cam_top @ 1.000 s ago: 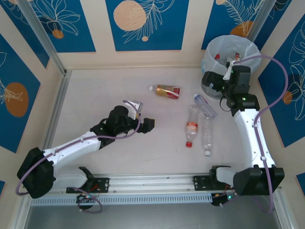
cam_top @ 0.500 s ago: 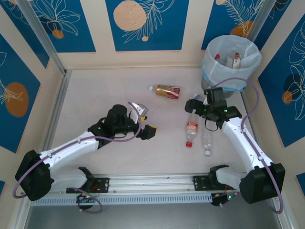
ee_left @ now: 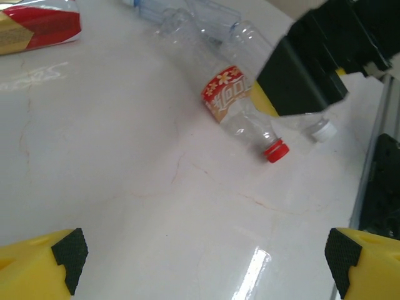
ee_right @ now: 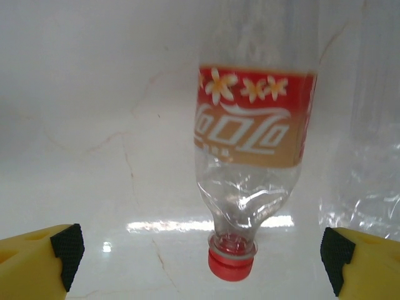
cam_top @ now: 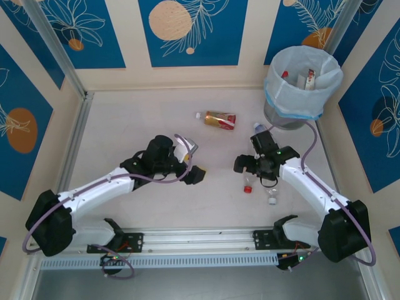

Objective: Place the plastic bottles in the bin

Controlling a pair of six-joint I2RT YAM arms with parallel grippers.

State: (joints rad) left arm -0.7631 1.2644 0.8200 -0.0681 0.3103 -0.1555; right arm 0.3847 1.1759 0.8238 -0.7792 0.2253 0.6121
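- Your right gripper (ee_right: 201,253) is wide open and holds nothing; it hangs over the red-label bottle (ee_right: 250,144) lying on the table (ee_left: 125,187).
- Your left gripper (ee_left: 204,251) is wide open too, empty.
- A gold bottle (cam_top: 220,119) lies apart.
- The bin (cam_top: 275,94) stands in the far right corner.

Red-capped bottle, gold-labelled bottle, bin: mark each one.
Red-capped bottle (ee_right: 253,119), right wrist view, on its red label.
Gold-labelled bottle (cam_top: 220,119), top external view, on its label.
Bin (cam_top: 292,101), top external view, on its bag-covered outer wall.
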